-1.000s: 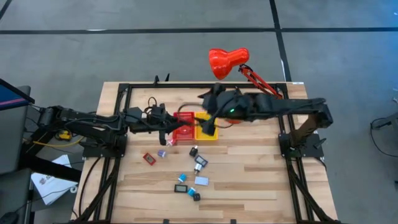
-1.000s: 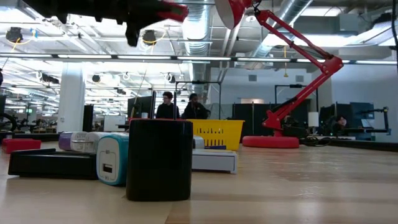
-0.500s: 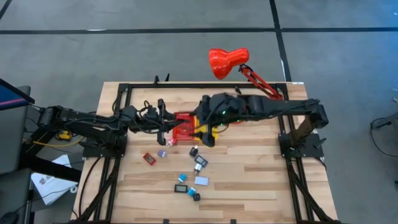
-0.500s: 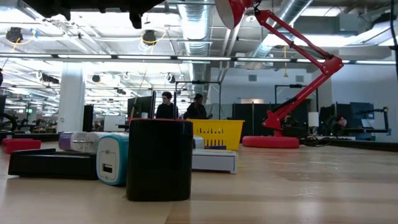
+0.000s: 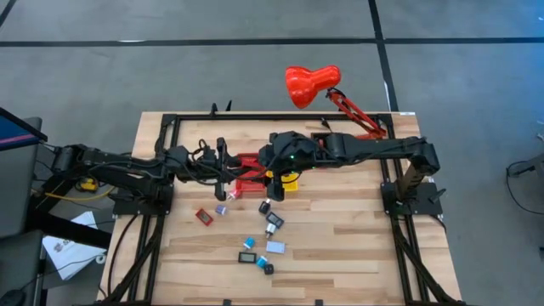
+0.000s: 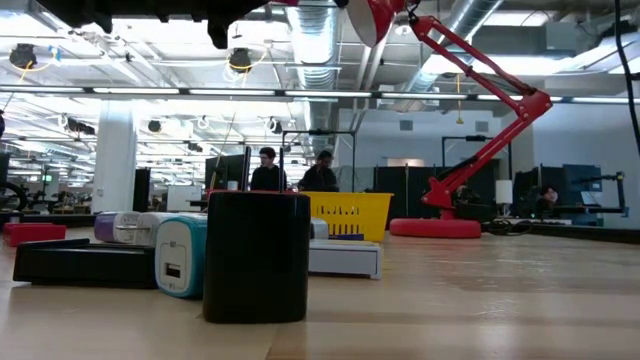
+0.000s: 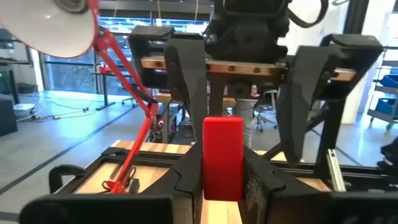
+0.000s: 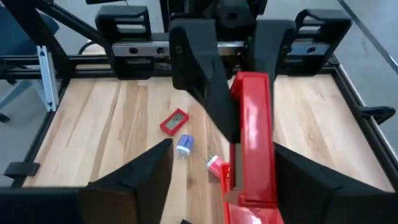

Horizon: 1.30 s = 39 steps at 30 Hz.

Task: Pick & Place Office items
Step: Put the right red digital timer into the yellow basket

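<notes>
Worktop: pale wood planks (image 5: 340,246) inside a black frame, grey floor around it; red desk lamp (image 5: 311,85) over the 12 o'clock edge.
Left hand: (image 5: 228,170) clenched on a small red item above the red bin (image 5: 248,164) near worktop centre.
Left arm: comes in from 9 o'clock, stretched high and nearly level.
Right hand: (image 5: 274,172) fingers apart, one on each side of the red item in the left hand; whether they touch it cannot be told.
Right arm: reaches across from 3 o'clock and meets the left hand head-on at centre.
Yellow bin: (image 5: 291,181) at 3 o'clock of the red bin, partly under the right hand.
Office items: (image 5: 273,223) loose on the wood at 6 o'clock of the bins, well apart from both hands.
Left wrist view only: small red item upright between its own fingers, with the other hand's spread fingers (image 7: 186,74) facing it.
Right wrist view only: held red item (image 8: 252,137) edge-on between wide dark fingers (image 8: 134,183); a flat red item (image 8: 174,122) and a blue-and-white one (image 8: 185,145) lie beyond.
Low view only: black block (image 6: 256,255) nearest the camera; the yellow bin stands on the wood, with people at desks far behind.
</notes>
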Tool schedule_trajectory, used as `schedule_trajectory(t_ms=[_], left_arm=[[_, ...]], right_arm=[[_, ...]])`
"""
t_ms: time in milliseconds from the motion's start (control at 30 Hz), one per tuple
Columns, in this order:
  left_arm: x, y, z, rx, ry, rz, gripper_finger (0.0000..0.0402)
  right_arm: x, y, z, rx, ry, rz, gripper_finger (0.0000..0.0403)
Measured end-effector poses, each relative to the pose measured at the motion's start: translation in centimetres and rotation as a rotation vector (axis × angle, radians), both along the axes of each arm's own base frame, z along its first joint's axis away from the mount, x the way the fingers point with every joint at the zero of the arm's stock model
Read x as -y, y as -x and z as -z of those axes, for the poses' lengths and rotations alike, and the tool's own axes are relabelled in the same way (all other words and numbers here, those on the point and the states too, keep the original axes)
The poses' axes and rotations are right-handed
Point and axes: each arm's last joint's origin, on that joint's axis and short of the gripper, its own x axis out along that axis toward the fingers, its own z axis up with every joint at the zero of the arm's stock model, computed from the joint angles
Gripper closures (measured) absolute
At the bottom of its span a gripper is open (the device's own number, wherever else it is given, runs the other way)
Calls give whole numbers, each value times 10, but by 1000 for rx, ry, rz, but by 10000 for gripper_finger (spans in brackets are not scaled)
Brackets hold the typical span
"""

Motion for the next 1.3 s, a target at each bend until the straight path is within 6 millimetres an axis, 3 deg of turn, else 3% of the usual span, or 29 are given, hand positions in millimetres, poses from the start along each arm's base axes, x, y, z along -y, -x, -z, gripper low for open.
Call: schedule_trajectory(t_ms=[267,667,967,1200,1300], left_arm=[[0,0,3,-29,37,4,343],[0,0,4,-33,40,4,338],[0,1,2,-21,45,9,288],[0,8,-1,-33,46,3,195],[0,20,-4,-77,47,-3,161]], right_arm=[[1,0,0,-8,8,13,226],[2,1,1,-13,14,25,357],[2,1,1,-16,-13,32,349],[3,3,4,-56,-17,31,360],[6,7,9,-119,-19,41,357]])
